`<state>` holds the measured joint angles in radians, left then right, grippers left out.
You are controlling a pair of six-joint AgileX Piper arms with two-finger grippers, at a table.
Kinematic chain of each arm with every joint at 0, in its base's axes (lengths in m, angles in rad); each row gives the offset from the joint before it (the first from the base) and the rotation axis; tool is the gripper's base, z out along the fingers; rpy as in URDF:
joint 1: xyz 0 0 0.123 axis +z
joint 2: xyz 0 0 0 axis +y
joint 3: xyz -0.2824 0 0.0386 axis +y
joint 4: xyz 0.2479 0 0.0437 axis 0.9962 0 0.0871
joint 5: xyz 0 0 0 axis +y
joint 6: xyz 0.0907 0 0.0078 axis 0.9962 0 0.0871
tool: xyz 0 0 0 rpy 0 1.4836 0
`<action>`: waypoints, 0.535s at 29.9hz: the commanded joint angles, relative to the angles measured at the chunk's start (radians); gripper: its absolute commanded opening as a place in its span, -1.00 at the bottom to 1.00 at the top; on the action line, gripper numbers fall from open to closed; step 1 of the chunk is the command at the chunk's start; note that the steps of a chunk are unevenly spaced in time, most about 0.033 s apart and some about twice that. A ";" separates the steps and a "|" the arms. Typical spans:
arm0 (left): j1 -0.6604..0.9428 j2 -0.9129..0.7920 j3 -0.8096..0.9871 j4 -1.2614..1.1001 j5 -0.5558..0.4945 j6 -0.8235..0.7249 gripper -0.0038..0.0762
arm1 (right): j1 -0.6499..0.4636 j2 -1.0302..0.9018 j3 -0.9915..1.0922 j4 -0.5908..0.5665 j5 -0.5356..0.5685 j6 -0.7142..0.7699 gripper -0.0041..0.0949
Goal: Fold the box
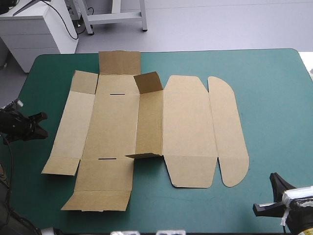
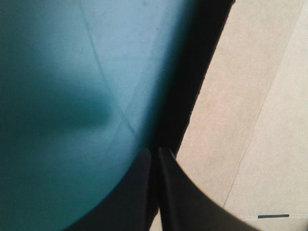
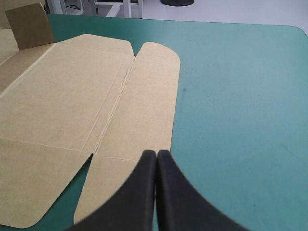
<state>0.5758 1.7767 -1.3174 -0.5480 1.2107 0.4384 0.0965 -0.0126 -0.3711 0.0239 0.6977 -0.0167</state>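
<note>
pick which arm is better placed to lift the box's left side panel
Left, likely. The left gripper, shut, sits right at the outer edge of that panel. The right gripper is across the box, by the rounded flap.

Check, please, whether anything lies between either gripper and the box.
Nothing visible does. Only bare teal-green cover shows between the left gripper and the left edge of the box, and between the right gripper and its rounded flap.
</note>
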 commanded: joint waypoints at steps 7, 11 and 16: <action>0.001 -0.042 -0.011 -0.132 0.034 0.084 0.21 | 0.000 -0.023 -0.026 -0.011 -0.072 -0.008 -0.96; -0.001 -0.040 0.038 -0.143 -0.003 0.072 0.40 | 0.000 -0.023 -0.026 -0.011 -0.072 -0.008 -0.96; -0.037 -0.029 0.097 -0.168 -0.004 0.059 0.37 | 0.000 -0.023 -0.026 -0.011 -0.072 -0.008 -0.96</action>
<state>0.5657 1.7859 -1.2245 -0.6444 1.1912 0.5070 0.0965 -0.0126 -0.3711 0.0239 0.6977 -0.0167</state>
